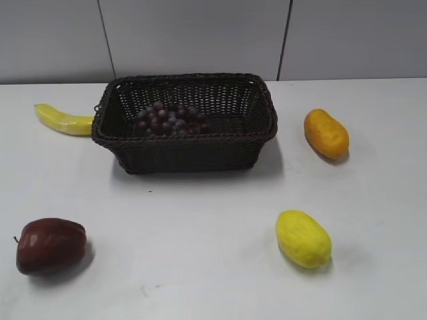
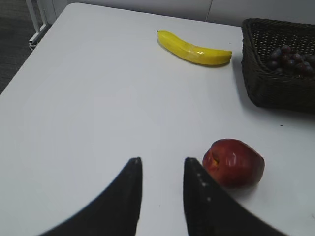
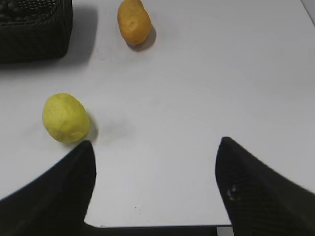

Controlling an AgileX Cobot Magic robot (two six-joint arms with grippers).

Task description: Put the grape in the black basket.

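The grape [image 1: 170,119], a bunch of small dark red and purple grapes, lies inside the black basket [image 1: 187,141] at the back middle of the table. Both also show in the left wrist view, the grape [image 2: 291,60] inside the basket [image 2: 275,88] at the right edge. A corner of the basket [image 3: 34,34] shows at the top left of the right wrist view. My left gripper [image 2: 162,164] is open and empty above the table, left of the apple. My right gripper [image 3: 155,147] is wide open and empty near the table's front edge. Neither gripper shows in the exterior view.
A banana [image 1: 63,120] lies left of the basket. A dark red apple [image 1: 51,245] sits at the front left. A yellow fruit [image 1: 303,238] lies front right, an orange fruit [image 1: 325,133] right of the basket. The table's left edge [image 2: 29,64] shows in the left wrist view.
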